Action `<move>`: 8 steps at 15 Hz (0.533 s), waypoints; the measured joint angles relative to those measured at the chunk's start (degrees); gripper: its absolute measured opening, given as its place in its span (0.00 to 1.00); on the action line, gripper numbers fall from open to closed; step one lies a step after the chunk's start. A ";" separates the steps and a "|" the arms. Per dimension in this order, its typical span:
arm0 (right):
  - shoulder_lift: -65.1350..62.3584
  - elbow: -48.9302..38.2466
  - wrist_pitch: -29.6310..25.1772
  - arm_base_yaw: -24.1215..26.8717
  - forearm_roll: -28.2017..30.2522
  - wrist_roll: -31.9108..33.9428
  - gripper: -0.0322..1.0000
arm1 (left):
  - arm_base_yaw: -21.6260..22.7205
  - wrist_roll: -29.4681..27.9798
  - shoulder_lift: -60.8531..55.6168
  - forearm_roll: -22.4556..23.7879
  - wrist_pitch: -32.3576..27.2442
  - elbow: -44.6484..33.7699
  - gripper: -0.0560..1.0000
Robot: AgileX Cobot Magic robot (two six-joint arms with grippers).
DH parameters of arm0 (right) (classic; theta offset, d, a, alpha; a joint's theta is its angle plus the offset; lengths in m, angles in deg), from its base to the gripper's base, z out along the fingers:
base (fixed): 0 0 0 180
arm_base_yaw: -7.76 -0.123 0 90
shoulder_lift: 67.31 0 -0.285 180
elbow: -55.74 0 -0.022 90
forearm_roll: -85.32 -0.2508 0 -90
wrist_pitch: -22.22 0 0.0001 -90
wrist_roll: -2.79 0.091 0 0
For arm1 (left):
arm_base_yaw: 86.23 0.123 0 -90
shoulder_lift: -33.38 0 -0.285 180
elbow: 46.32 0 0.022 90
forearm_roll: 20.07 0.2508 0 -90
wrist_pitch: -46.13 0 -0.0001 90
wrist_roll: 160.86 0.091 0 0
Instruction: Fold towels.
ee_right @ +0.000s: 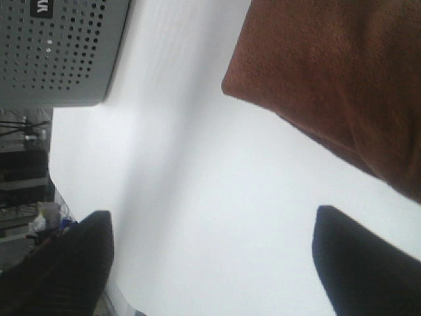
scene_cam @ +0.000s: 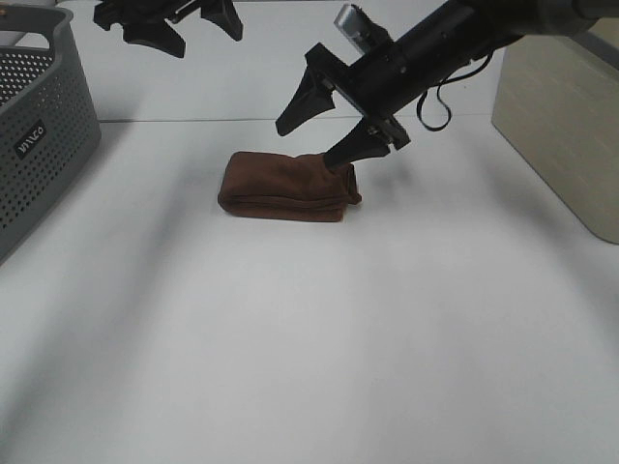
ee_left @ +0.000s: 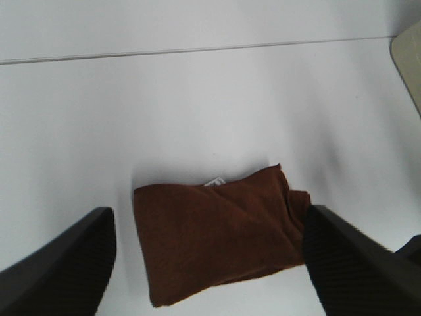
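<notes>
Towel (scene_cam: 285, 188) folded, mid-bench toward far edge | right fingers (scene_cam: 340, 153) spread, raised clear of its right end | left fingers (scene_cam: 160, 37) spread, raised well apart

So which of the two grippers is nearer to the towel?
The right gripper: open, raised clear of the folded towel's right end. The left gripper hangs open, well clear, over the table's far side.

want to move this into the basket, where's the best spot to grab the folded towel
Probably the towel's right short end, where the layers bunch into a raised lump. The right gripper hangs open, raised clear of that edge. Come down from above with the fingers straddling the stack, so all the layers get pinched. The left end is a smooth rounded fold, harder to catch.
</notes>
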 joint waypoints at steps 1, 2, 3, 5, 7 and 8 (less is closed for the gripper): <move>-3.15 0.00 -2.52 0.00 5.96 3.78 0.79 | 0.00 0.17 -2.18 2.69 -3.67 0.00 0.76; -5.10 0.00 -4.13 0.00 10.31 6.65 0.79 | 0.00 0.17 -3.67 4.47 -6.13 0.00 0.76; -7.39 0.00 -5.61 0.00 14.15 9.11 0.79 | 0.00 0.29 -4.98 6.02 -8.77 0.00 0.76; -10.83 0.00 -6.25 0.00 20.00 12.66 0.79 | 0.00 0.34 -7.28 9.17 -13.01 0.00 0.76; -16.10 -0.40 -6.36 0.00 27.79 17.07 0.79 | -0.06 0.34 -10.94 13.98 -16.50 0.00 0.76; -19.71 -1.66 -6.36 0.00 30.54 18.51 0.79 | -0.11 0.34 -12.72 16.67 -16.79 0.00 0.76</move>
